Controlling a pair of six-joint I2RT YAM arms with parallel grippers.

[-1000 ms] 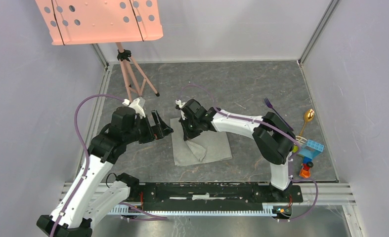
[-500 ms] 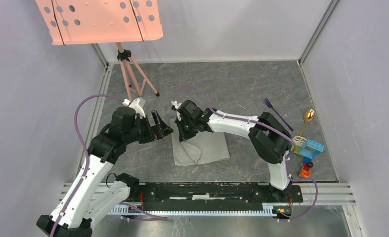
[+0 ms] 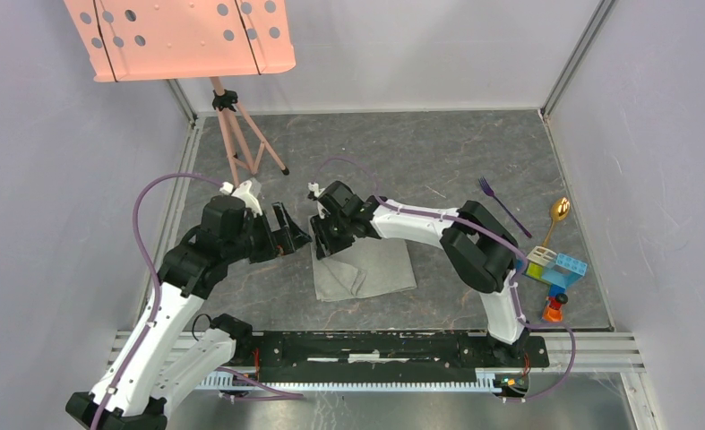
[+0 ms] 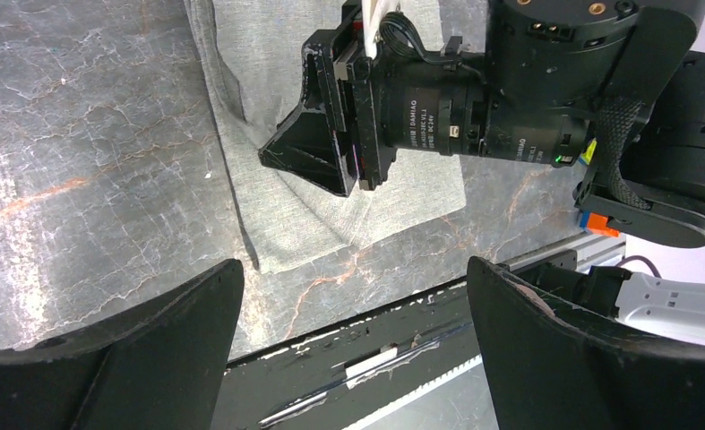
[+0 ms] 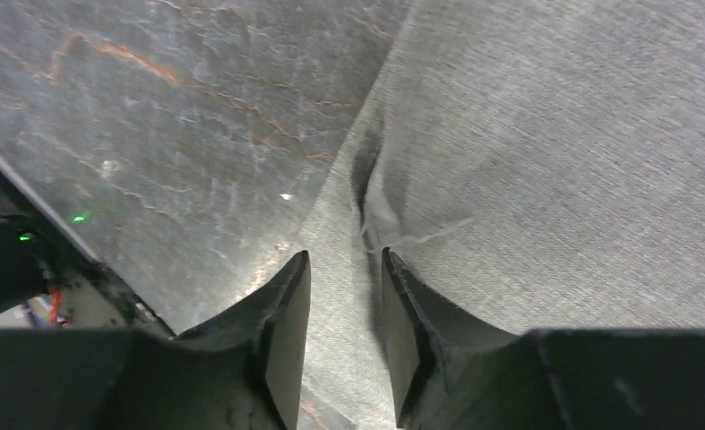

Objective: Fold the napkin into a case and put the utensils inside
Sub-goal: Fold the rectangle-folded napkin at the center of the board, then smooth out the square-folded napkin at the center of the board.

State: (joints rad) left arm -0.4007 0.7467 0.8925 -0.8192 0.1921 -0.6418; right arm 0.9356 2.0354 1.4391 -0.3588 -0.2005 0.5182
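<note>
1. Napkin (image 3: 380,269) flat on desk (image 3: 420,148), between the arms. Left part doubled over and creased. Not yet a narrow case.
2. Right gripper (image 5: 344,260) low over middle of napkin's left edge. Fingers narrowly apart, puckered cloth beneath, nothing pinched. Judged: setting down the folded edge.
3. Left gripper (image 4: 353,358) just beside napkin's left edge, fingers wide apart, empty. Probably standing by to assist.
4. Fork (image 3: 496,199) and spoon (image 3: 556,218) close together at right, near toy blocks (image 3: 556,267). Outside the folding area.
5. Readable: "DAMIAO" on motor label (image 4: 417,134) of right wrist. Other print too small.
</note>
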